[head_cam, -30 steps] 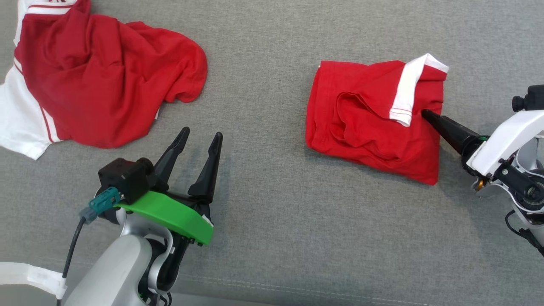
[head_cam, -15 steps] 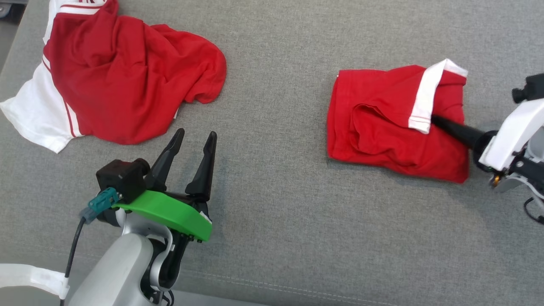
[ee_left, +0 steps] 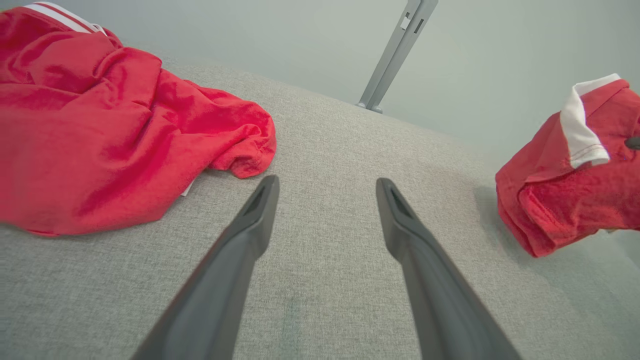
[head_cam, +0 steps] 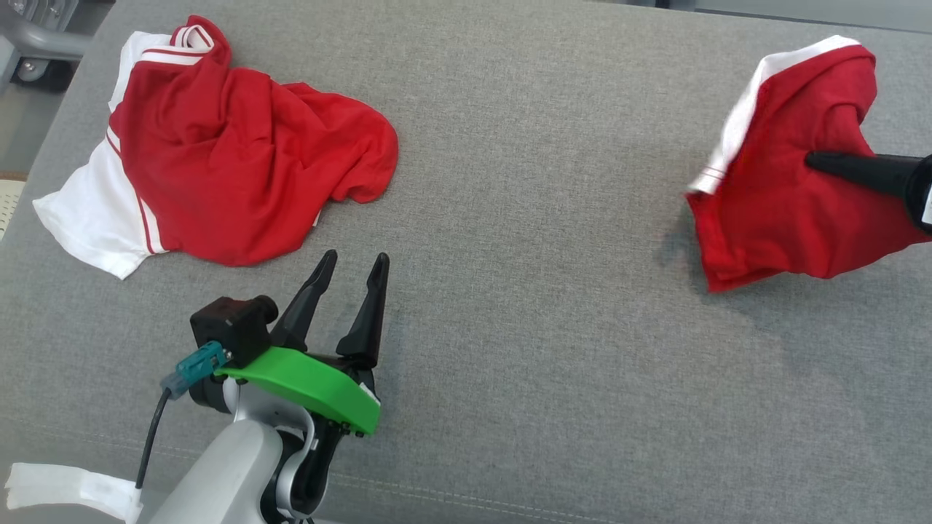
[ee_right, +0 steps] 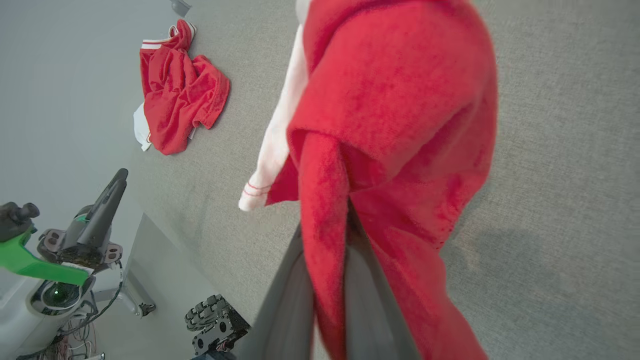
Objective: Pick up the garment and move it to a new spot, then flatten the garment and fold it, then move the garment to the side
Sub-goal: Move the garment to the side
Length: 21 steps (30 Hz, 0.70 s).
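grey surface (head_cam: 510,327): head camera has panned. crumpled red shirt (head_cam: 240,175) same spot, far left. garment (head_cam: 779,204), flat a second ago, now lifted at the right edge, hanging bunched from the clenched right tool (head_cam: 815,161). left tool (head_cam: 357,256) unchanged: spread wide, empty

Wide grey surface (head_cam: 524,291) between crumpled shirt (head_cam: 240,167) and garment (head_cam: 786,196)

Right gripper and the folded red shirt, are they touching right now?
Touching. The right wrist view shows the right gripper shut on the folded shirt, red cloth pinched between its two fingers.
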### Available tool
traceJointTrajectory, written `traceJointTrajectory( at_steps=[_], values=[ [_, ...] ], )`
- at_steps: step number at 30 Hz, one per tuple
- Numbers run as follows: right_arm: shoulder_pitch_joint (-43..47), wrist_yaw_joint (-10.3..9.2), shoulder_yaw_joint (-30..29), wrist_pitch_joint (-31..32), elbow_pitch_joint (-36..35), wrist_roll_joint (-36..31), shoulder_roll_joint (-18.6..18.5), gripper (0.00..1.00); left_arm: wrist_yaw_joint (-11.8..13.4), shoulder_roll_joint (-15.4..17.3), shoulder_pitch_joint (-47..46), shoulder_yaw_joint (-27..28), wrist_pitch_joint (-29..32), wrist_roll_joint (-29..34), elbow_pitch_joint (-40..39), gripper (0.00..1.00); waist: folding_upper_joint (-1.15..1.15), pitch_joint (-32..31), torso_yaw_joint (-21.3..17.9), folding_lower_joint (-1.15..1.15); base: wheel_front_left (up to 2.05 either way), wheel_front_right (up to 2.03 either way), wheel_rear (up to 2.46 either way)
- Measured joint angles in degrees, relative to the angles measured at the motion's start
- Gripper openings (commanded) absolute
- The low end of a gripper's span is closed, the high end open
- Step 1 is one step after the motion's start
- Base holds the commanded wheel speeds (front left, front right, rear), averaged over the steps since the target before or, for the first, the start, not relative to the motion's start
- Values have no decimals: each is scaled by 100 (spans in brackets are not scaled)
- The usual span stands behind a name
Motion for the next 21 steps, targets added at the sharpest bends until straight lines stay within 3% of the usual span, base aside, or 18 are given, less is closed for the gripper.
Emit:
traceJointTrajectory(
  at_steps=[11,21],
  values=[
    [-179,-199,-36,642,-243,338,-154,0,1,56,43,37,-16,-4,-101,100,0,141,-13,0,0,0,0],
    [-97,-247,-159,767,164,13,-877,0,3,260,14,204,25,22,-334,100,0,604,-117,0,0,0,0]
  ],
)
